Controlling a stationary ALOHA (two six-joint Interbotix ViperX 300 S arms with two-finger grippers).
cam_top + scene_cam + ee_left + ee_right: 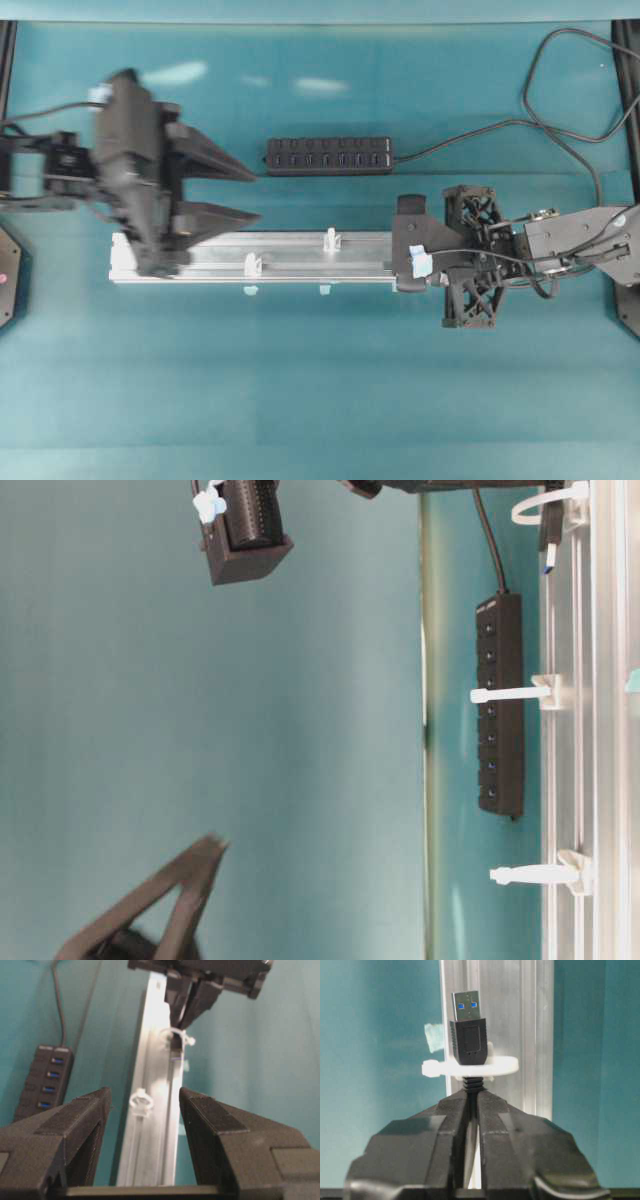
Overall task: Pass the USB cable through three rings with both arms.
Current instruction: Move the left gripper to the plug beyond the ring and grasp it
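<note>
Protruding through the first translucent white plastic ring (470, 1066), the black USB cable plug (468, 1040) is clamped by the right end effector (471, 1105); left end effector (144, 1110) is spread wide over the silver aluminium rail (150, 1140).

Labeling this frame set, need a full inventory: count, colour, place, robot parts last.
Black USB cable with rectangular plug: one, black with silver-blue tip, plug poked through the ring nearest the right arm.
Translucent white plastic rings: three, whitish, spaced along the rail; the other two are not threaded.
Silver aluminium rail: one, silver, mid-table between the arms.
Black multi-port hub block: one, black, beyond the rail, its cord running right.
Pale blue tape bits: two, by the rail's near edge.
Teal table surface: one.
Left gripper: black, open, over the rail's left end.
Right gripper: black, shut on the cable behind the plug.
</note>
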